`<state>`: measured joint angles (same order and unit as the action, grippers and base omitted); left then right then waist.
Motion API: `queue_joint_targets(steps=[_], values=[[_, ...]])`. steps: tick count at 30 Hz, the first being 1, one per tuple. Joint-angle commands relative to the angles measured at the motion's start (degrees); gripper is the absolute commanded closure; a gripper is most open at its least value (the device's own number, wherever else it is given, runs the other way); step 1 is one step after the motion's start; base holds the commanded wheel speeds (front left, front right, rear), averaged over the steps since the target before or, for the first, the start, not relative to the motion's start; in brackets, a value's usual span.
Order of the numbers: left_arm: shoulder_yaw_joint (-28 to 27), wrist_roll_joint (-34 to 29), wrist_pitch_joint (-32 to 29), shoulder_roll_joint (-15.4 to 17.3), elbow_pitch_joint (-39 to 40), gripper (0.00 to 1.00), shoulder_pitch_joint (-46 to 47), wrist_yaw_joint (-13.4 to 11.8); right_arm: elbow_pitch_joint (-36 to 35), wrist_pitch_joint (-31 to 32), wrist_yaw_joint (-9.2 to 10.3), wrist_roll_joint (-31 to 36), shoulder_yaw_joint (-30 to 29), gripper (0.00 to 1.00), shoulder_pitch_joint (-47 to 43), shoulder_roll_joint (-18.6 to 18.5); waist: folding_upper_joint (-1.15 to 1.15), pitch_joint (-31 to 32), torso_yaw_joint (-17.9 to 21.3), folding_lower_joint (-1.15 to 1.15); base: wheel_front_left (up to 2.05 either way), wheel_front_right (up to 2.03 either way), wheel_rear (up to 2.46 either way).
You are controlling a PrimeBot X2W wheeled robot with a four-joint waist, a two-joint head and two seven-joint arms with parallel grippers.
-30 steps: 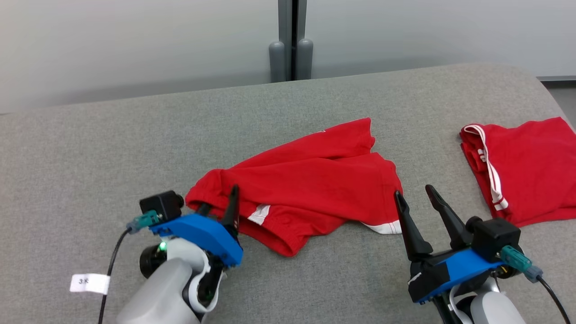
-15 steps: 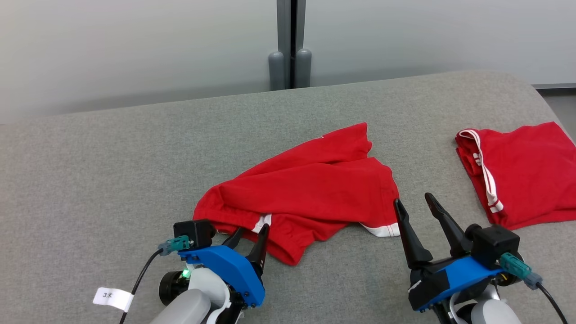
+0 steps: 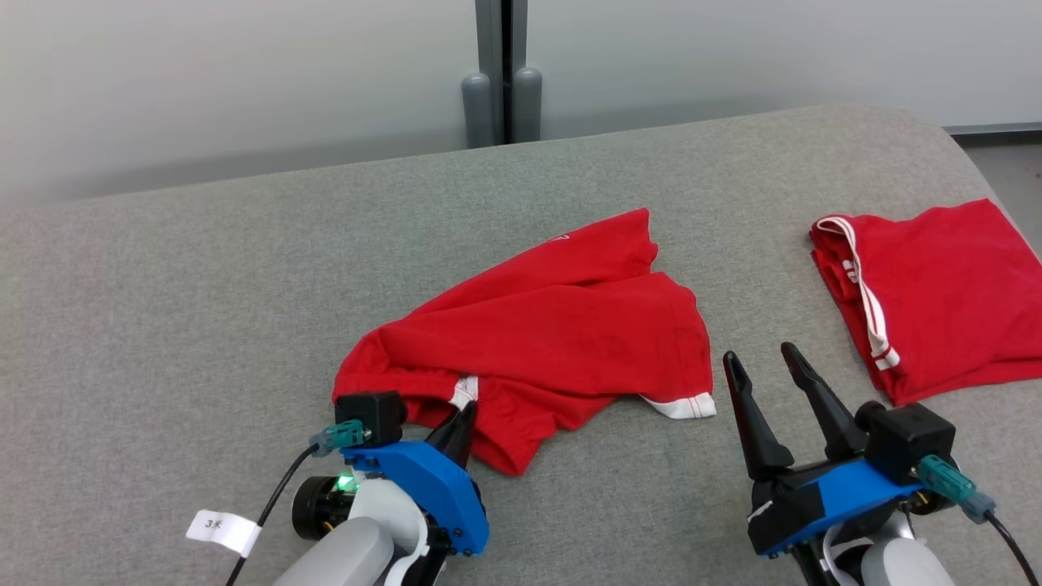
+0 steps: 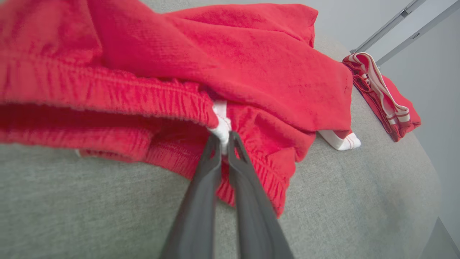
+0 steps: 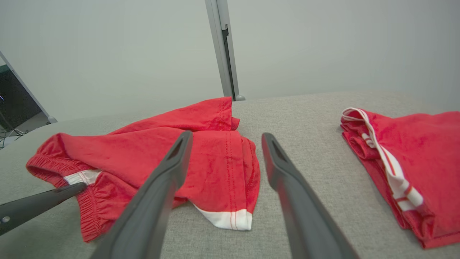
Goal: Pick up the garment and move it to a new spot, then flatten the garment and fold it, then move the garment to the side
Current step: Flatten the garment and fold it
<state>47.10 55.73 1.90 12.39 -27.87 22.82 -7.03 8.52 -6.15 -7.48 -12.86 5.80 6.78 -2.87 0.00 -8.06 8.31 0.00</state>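
Head view: the left gripper [image 3: 462,413] is reached forward from the lower left. Its blue mount is tilted and its pale forearm is angled in from the bottom edge. Its two dark fingers are drawn together at the near edge of the red shorts [image 3: 553,334]. In the left wrist view the left gripper [image 4: 223,139] is seen clenched on the white patch [image 4: 221,122] at the elastic waistband of the red shorts [image 4: 251,64]. The shorts are spread crumpled on the middle of the grey counter [image 3: 203,285]. The right gripper [image 3: 761,355] is held low at the lower right, its fingers spread wide and pointed up the view, gripping nothing, just beside the white-trimmed leg hem. A folded red garment [image 3: 936,277] with white stripes is laid well apart on the right. A white label [image 3: 216,525] is fixed on the left arm's cable [image 3: 273,509]. A "3" can be read on it, and the mark after it is too small to tell.
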Motion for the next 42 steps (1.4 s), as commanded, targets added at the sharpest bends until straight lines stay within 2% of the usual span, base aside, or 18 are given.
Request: queue_joint_targets(steps=[1, 6, 13, 16, 19, 21, 22, 23, 29, 37, 42], values=[[0.1, -0.4, 0.3, 0.6, 0.2, 1.0, 1.1, 0.4, -0.2, -0.2, -0.04, -0.2, -0.2, 0.0, 0.1, 0.0, 0.0, -0.2, -0.3, 0.0, 0.0, 0.0, 0.0], [0.1, 0.2, -1.3, 3.6, 3.0, 1.0, -0.5, 1.0, -0.2, -0.3, -0.04, -0.4, -0.5, 0.0, 0.5, 0.0, 0.0, -0.3, -1.5, 0.0, 0.0, 0.0, 0.0], [-1.5, -1.0, -5.2, 15.4, 12.7, 1.0, -4.2, -3.1, -0.3, -0.3, -0.04, -0.1, -1.3, 0.0, 0.2, 0.0, 0.0, 0.1, -3.2, 0.0, 0.0, 0.0, 0.0], [-2.5, -1.7, -5.6, 19.4, 16.2, 1.0, -5.4, -5.0, -0.2, -0.2, -0.04, -0.1, -1.4, 0.0, 0.1, 0.0, 0.0, 0.2, -3.9, 0.0, 0.0, 0.0, 0.0], [-2.6, -2.4, -6.0, 21.3, 17.5, 1.0, -6.1, -6.2, -0.1, -0.1, -0.04, -0.2, -1.1, 0.0, 0.4, 0.0, 0.0, 0.3, -4.2, 0.0, 0.0, 0.0, 0.0], [-2.0, -2.9, -5.9, 21.4, 17.3, 1.0, -6.3, -6.5, 0.0, 0.0, -0.04, -0.3, -0.9, 0.0, 0.7, 0.0, 0.0, 0.5, -4.2, 0.0, 0.0, 0.0, 0.0], [-1.5, -3.4, -5.7, 21.2, 17.2, 0.24, -6.3, -6.3, 0.0, 0.1, -0.04, -0.3, -0.9, 0.0, 0.8, 0.0, 0.0, 0.5, -4.2, 0.0, 0.0, 0.0, 0.0], [-1.0, -3.3, -5.9, 20.7, 16.9, 0.0, -6.5, -6.3, 0.0, 0.2, -0.04, -0.3, -0.8, 0.0, 0.9, 0.0, 0.0, 0.7, -4.1, 0.0, 0.0, 0.0, 0.0], [-1.5, -3.0, -2.7, 19.0, 15.9, 0.0, -8.3, -6.7, -0.5, 0.5, -0.04, 0.4, -1.5, 0.0, 0.0, 0.0, 0.0, 1.6, -3.8, 0.0, 0.0, 0.0, 0.0], [-7.3, -2.7, 10.6, 17.5, 17.8, 0.0, -11.9, -6.6, -1.5, 1.3, -0.04, 1.0, -2.8, 0.0, -1.8, 0.0, 0.0, 3.1, -4.4, 0.0, 0.0, 0.0, 0.0], [-12.8, -5.7, 13.2, 15.8, 17.5, 0.0, -12.9, -5.3, -2.1, 2.0, -0.04, 1.2, -3.2, 0.0, -2.6, 0.0, 0.0, 4.3, -5.2, 0.0, 0.0, 0.0, 0.0]])
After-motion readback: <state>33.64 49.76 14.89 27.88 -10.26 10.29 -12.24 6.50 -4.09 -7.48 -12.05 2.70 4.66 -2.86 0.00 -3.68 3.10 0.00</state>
